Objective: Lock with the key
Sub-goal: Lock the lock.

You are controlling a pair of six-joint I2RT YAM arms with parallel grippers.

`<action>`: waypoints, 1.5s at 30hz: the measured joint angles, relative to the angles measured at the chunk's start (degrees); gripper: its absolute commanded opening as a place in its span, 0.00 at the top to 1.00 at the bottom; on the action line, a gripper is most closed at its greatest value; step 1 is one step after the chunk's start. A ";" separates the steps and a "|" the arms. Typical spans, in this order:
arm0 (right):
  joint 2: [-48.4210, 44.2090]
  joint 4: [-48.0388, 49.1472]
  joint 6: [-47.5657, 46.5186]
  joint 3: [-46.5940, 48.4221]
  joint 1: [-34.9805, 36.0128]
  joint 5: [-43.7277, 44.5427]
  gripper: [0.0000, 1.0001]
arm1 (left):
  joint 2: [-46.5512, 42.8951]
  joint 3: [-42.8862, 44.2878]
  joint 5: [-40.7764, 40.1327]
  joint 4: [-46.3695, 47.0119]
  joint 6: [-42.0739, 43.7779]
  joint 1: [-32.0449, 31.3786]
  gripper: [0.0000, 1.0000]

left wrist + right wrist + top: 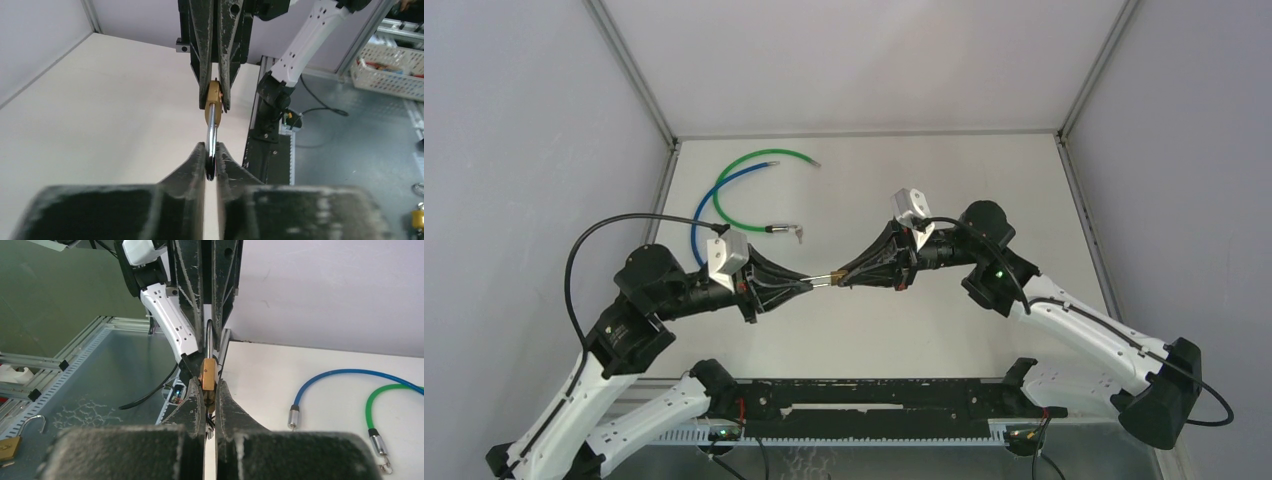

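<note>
The padlock (214, 96) spans the gap between our two sets of jaws, held in the air above the tabletop (904, 330). Our left gripper (210, 159) has its jaws pinched tight on the shackle of the padlock. The silver shackle runs straight out from those jaws to the end of the small brass padlock body.

Our right gripper (215, 104) faces the left one tip to tip, and its jaws are clamped on the flat faces of the padlock. The brass body pokes out a little past the right fingertips towards the left jaws. The shackle is in plain view, but we cannot say whether it is shut.

Beyond the left jaws, towards the back of the tabletop, a blue cable (345, 372) and a green cable (397, 387) lie in loose curves side by side, each ending in a metal ferrule. A small metal ring piece (385, 467) touches the ferrule of the green cable. Both cables are well apart from either set of jaws.

Off the tabletop, low and to the left of our right jaws in the right wrist view, a spare padlock (9, 449) lies on a grey surface with its shackle raised.
</note>
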 measured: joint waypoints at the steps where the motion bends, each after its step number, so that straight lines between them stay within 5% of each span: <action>1: 0.00 0.11 0.04 0.00 0.09 0.00 1.00 | 0.07 -0.22 -0.02 0.42 -0.20 0.00 0.99; 18: 1.66 6.58 4.00 -0.04 0.76 0.31 1.00 | -1.09 -3.58 -1.29 8.81 -3.15 -0.76 1.00; 35: 0.13 9.57 5.55 -0.26 2.12 6.69 1.00 | -2.80 -11.08 -3.15 28.11 -6.58 -2.78 1.00; 36: -0.35 8.63 5.03 -0.26 2.21 6.86 0.95 | -2.80 -11.08 -3.15 28.09 -6.51 -2.89 1.00; 39: -1.97 4.46 3.13 -0.24 2.19 6.86 0.42 | -2.73 -11.08 -3.56 26.49 -5.86 -3.43 1.00; 42: -2.67 -1.40 0.17 0.11 2.34 7.30 0.02 | -2.16 -11.08 -4.52 22.69 -4.37 -4.11 1.00; 45: -3.37 -8.81 -3.78 0.79 2.43 8.24 0.01 | -1.01 -11.08 -6.51 17.86 -1.88 -4.24 1.00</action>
